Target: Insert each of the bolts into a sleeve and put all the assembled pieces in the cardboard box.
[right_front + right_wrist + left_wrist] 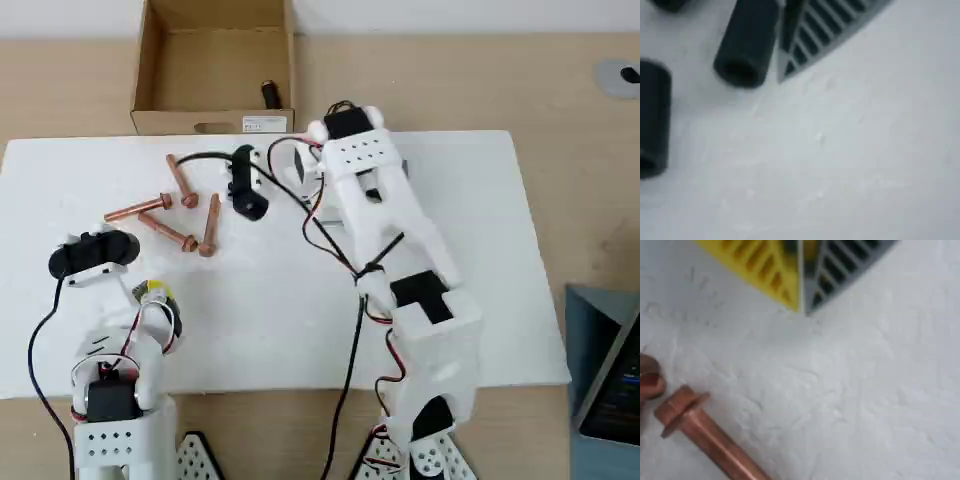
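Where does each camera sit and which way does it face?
High view: fixed above, looking down on the white mat, bolts, cardboard box, left arm, right arm.
Left wrist view: on the left arm, facing the mat; shut left pincer, two bolts.
Right wrist view: on the right arm, facing the mat; right pincer, sleeves.
Shared: the mat; high and left wrist, bolts.

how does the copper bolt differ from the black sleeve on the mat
Colour: the bolt is copper-coloured, while the sleeve is black.
Shape: the bolt is a solid shank with a wider flanged head at one end, while the sleeve is a plain tube with an open bore at its end.
Shared: both lie on their sides on the white mat.
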